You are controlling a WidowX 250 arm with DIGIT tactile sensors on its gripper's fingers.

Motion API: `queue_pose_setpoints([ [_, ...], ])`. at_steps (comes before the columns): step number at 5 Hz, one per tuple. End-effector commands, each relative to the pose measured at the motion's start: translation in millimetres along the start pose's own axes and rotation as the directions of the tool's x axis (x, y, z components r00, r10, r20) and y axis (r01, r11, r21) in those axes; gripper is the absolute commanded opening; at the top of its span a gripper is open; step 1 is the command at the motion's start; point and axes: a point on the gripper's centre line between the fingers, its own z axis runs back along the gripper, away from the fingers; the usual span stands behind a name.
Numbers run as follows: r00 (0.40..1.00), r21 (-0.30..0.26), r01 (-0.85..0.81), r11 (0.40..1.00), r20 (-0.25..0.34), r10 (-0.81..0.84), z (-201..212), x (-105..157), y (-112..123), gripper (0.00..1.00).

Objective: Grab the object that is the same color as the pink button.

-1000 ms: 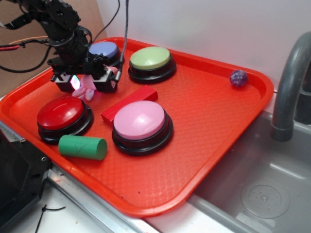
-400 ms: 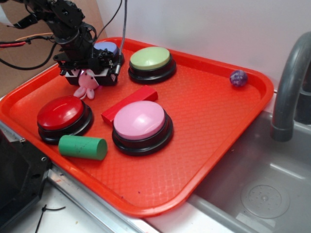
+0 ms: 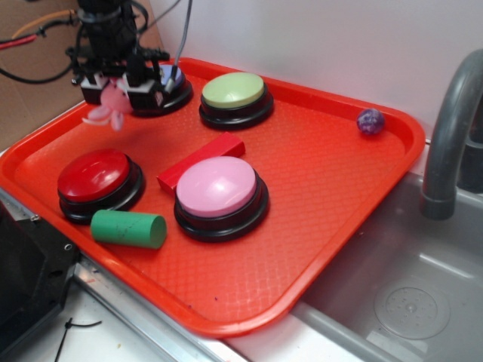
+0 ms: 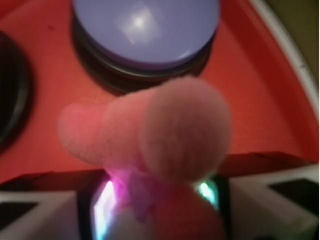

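Note:
My gripper (image 3: 113, 89) is shut on the small pink plush toy (image 3: 109, 105), the object, and holds it clear above the tray's far left part, its pale limbs dangling. The wrist view is filled by the blurred pink plush (image 4: 170, 135) pinched in my gripper (image 4: 156, 192), with the blue-purple button (image 4: 145, 30) below. The pink button (image 3: 217, 188), a large pale-pink dome on a black base, sits near the tray's middle, right of and nearer than the gripper.
On the red tray (image 3: 339, 204) stand a blue-purple button (image 3: 166, 83) right behind the gripper, a green-topped button (image 3: 234, 94) and a red button (image 3: 98, 177). A red block (image 3: 202, 158), a green cylinder (image 3: 128, 228) and a small purple ball (image 3: 370, 121) lie there. A sink and grey faucet (image 3: 449, 128) are at right.
The gripper, shut on the plush, has risen almost straight up, lifting the toy off the tray surface. Nothing else has moved.

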Motion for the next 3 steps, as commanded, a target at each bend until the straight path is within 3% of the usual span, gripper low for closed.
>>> queue_pose_setpoints([
  [1,0.985,-0.133,0.174,0.976,0.029,-0.171,97.3,-21.4,-13.9,0.00],
  [2,0.976,-0.204,0.216,0.955,0.061,-0.208,135.1,-38.7,-16.0,0.00],
  [3,0.962,-0.204,0.268,0.941,0.105,-0.252,147.9,-51.6,-20.4,0.00],
])
